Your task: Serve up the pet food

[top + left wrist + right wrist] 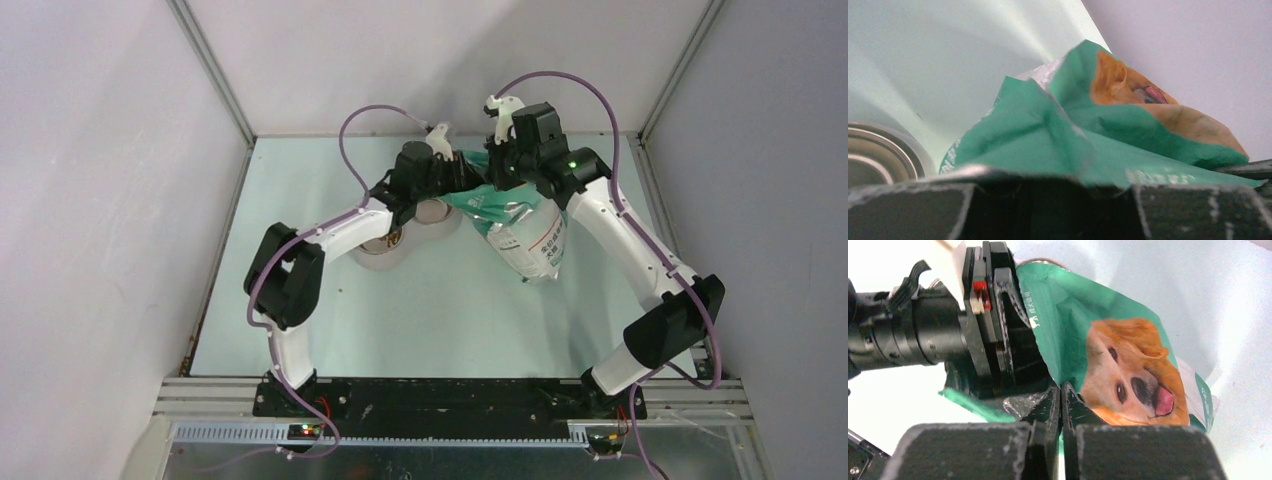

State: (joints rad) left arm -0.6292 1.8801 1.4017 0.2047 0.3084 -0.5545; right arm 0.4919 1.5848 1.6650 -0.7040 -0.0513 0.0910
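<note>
At the bag's green top edge, both tools converge. The bag (520,235) is a teal-green and white printed pouch. Its long axis runs from that top edge, on the far-left end, to the white base on the near-right end.

Right gripper (1062,402): clenched. In the right wrist view its two fingers meet with a fold of the bag's top edge pinched between them, beside the printed dog face.

Left gripper (455,178): condition not confirmed. In the left wrist view its fingers (908,210) stand apart, with the crumpled green foil lying across the gap. Whether they bear on the foil cannot be told.

Pet food: some brown kibble shows in the near-left bowl in the top view. The rest is judged to be inside the bag, below the held top edge.

Receiving vessels: two steel bowls (385,255) sit to the left of the bag's top end, partly covered by the left arm. One rim shows just beside the foil in the left wrist view.

Governing relation: the bag's top end points toward the bowls and its base points away from them. The left arm is the nearer arm to the bowls. The right arm holds the side of the top edge farther from them.

Assessment: the mouth is not yet seen open. The next move likely calls for parting the top edge, then tipping the bag along its long axis toward the bowls. A one-sided hold may let the foil twist.
</note>
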